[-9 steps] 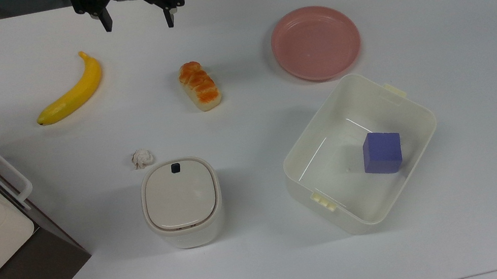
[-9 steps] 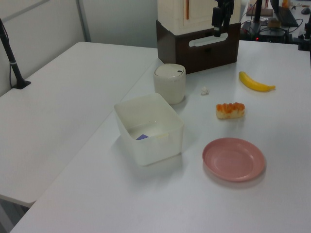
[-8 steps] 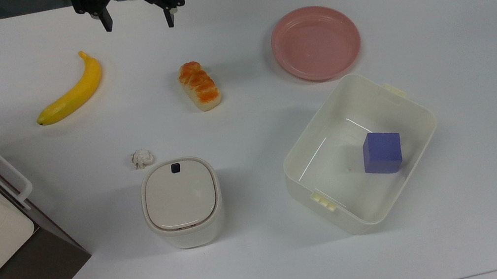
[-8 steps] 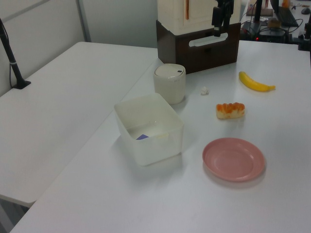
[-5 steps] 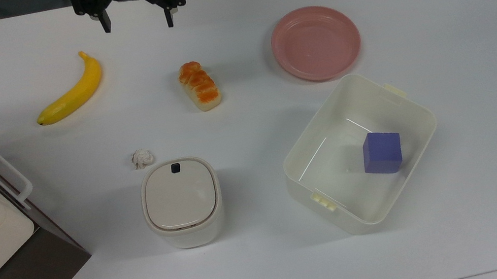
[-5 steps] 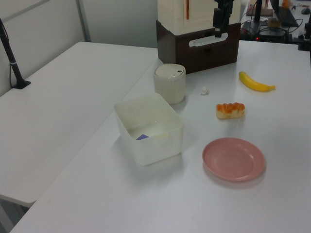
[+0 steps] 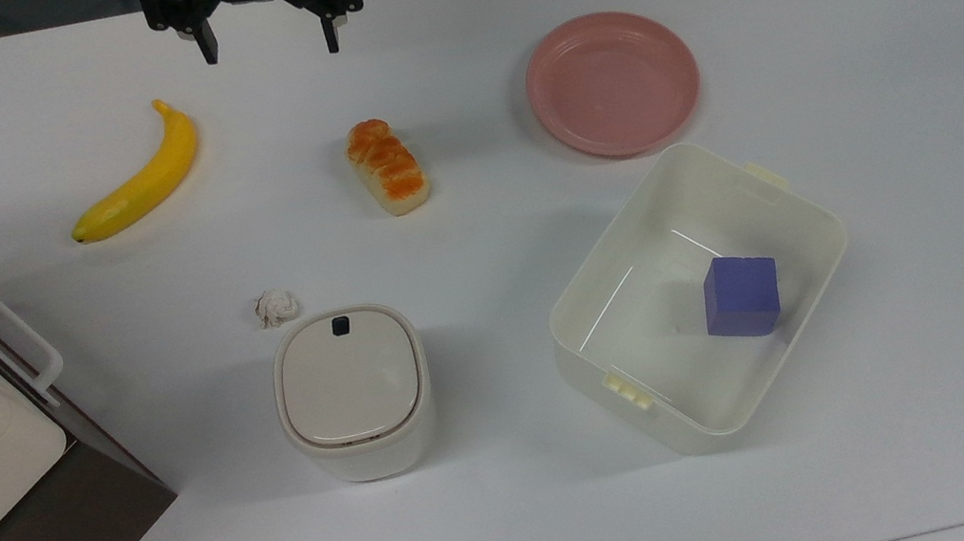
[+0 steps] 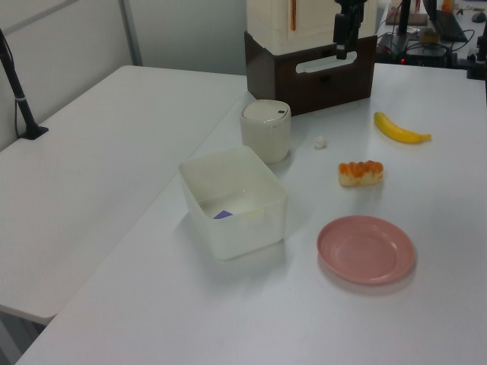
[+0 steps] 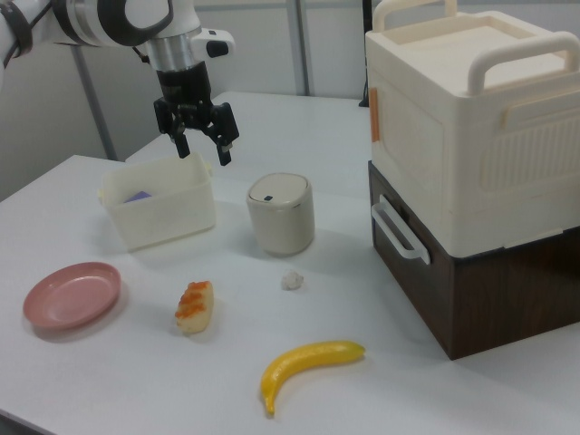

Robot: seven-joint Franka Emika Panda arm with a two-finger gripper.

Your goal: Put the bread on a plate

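Bread: we find the bread (image 7: 387,167) lying on the table (image 7: 521,516), between the banana (image 7: 139,182) and the plate (image 7: 612,82), apart from both.
Plate: bare; nothing delivered yet.
Change: over the last second we see nothing on the table move; the gripper (image 7: 267,50) has barely drifted. We judge the approach hardly begun.
Gripper: fingers spread, holding nothing.
Arm pose: raised, pointing down, well above the table (image 9: 201,146).
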